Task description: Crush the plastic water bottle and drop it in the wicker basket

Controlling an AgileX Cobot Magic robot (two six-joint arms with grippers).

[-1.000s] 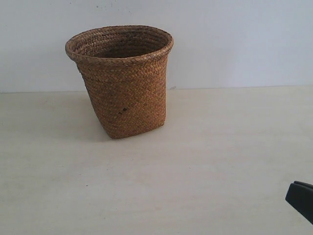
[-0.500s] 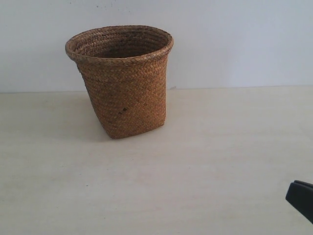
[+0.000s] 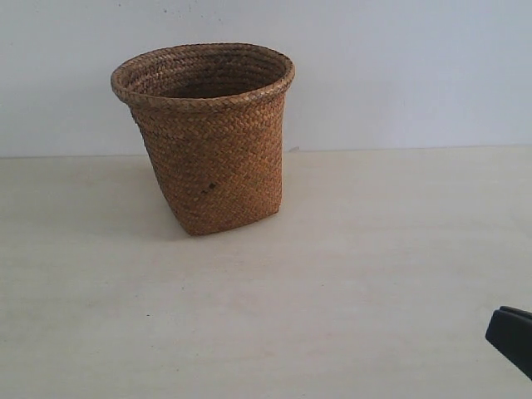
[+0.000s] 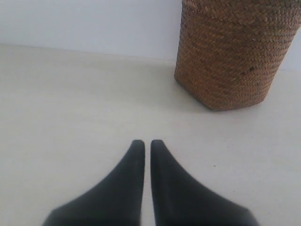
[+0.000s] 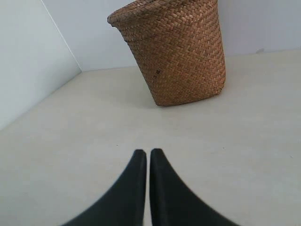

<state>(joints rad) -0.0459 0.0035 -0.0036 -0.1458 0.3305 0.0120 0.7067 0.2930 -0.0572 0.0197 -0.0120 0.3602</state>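
The brown wicker basket (image 3: 212, 141) stands upright on the pale table, left of centre and towards the back wall. It also shows in the left wrist view (image 4: 233, 54) and the right wrist view (image 5: 176, 52). No plastic water bottle is visible in any view; the basket's inside cannot be seen. My left gripper (image 4: 144, 142) is shut with nothing between its black fingers, well above the table and well short of the basket. My right gripper (image 5: 147, 151) is shut and empty too. Only a black corner of the right arm (image 3: 511, 337) shows in the exterior view.
A white wall (image 3: 399, 66) runs behind the table, and a second wall (image 5: 28, 56) meets it at a corner in the right wrist view. The pale tabletop (image 3: 332, 274) spreads in front of and to the right of the basket.
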